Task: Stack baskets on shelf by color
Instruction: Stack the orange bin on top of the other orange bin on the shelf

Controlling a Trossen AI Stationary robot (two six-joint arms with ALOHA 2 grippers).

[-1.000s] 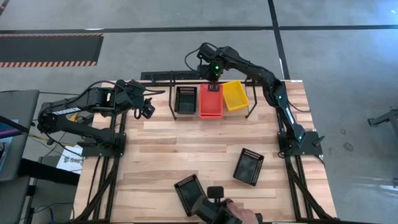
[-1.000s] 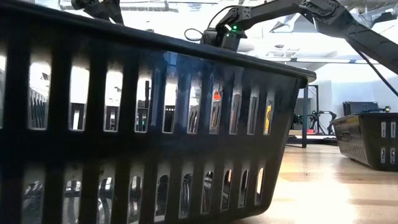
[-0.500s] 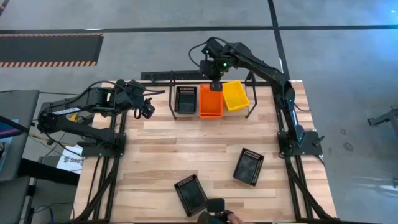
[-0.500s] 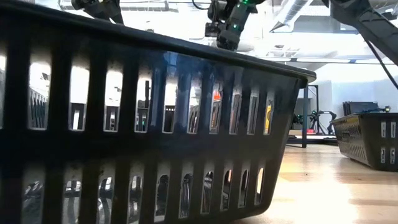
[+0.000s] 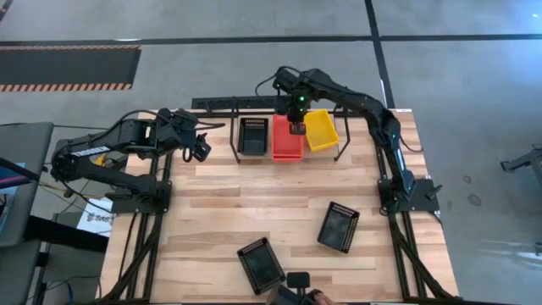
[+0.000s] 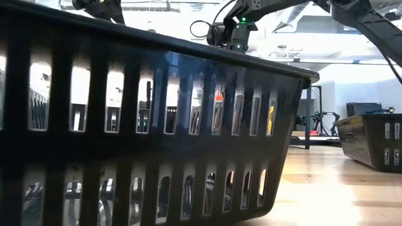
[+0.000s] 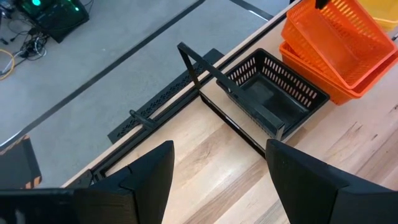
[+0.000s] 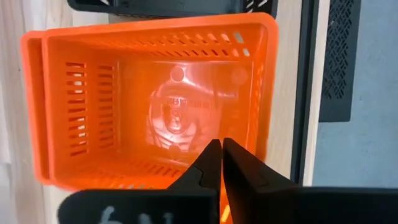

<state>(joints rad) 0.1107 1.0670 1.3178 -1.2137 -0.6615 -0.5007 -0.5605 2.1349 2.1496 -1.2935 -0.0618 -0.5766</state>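
Note:
On the shelf [image 5: 235, 148] at the table's far edge stand a black basket [image 5: 252, 135], a nested red-orange stack [image 5: 285, 144] and a yellow basket [image 5: 322, 131]. My right gripper [image 8: 221, 144] hangs over the stack's top basket [image 8: 155, 99], pointing down, its fingers shut with nothing between them. My left gripper [image 5: 199, 149] waits open at the far left, facing the black basket [image 7: 273, 93] on the shelf. Two more black baskets [image 5: 339, 226] [image 5: 261, 263] lie on the table nearer the front.
The low view is mostly filled by one loose black basket [image 6: 157, 125], with the other [image 6: 370, 141] at its right. A person's hand with a dark object [image 5: 296, 284] shows at the near edge. Bare wood lies between the shelf and the loose baskets.
My right gripper has moved from the far end of the red-orange stack a little toward the table's near edge and right, staying above the top basket. The person's hand at the near edge has drawn back.

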